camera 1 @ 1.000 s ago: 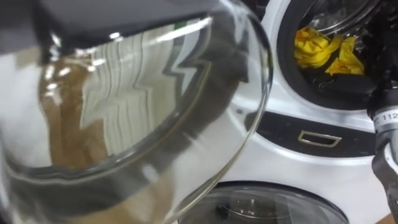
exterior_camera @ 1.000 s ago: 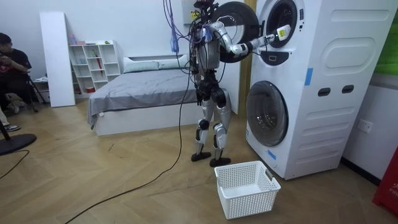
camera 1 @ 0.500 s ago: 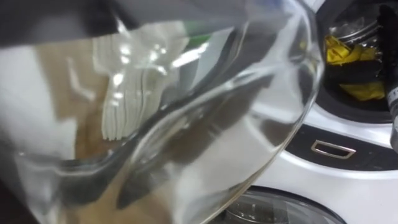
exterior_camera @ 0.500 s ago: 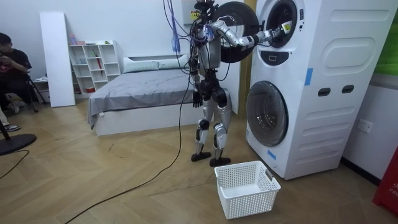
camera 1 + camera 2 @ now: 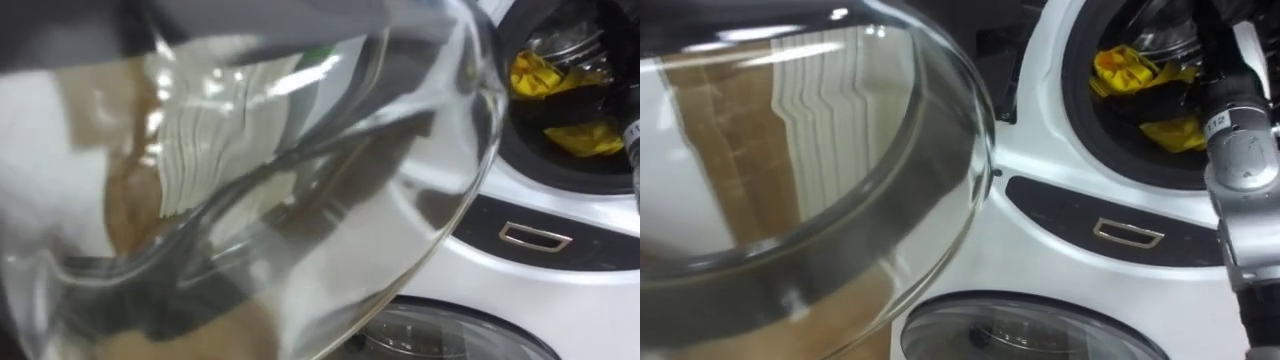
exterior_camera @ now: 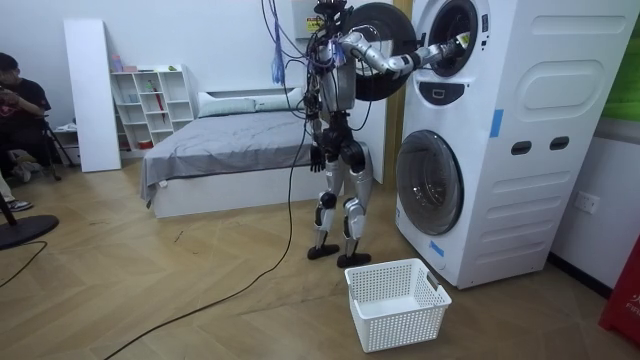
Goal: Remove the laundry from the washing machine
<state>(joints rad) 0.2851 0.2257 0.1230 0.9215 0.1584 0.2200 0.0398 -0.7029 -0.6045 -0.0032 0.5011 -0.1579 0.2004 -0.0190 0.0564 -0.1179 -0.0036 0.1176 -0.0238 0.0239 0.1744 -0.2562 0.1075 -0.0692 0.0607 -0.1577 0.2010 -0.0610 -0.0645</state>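
Yellow clothes (image 5: 1118, 68) are seen inside the upper washing machine (image 5: 1055, 150) drum; whether the right hand (image 6: 455, 45) there is gripping cannot be told

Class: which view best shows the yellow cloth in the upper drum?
Right eye view: the yellow cloth shows well within the drum. Left eye view has it near the edge; room view gives a tiny yellow speck.

Two stacked washing machines, upper (image 6: 480, 80) and lower (image 6: 430, 180); one white laundry basket (image 6: 405, 322); one bed (image 6: 225, 145); one bookshelf (image 6: 150, 105); one seated person (image 6: 20, 110).
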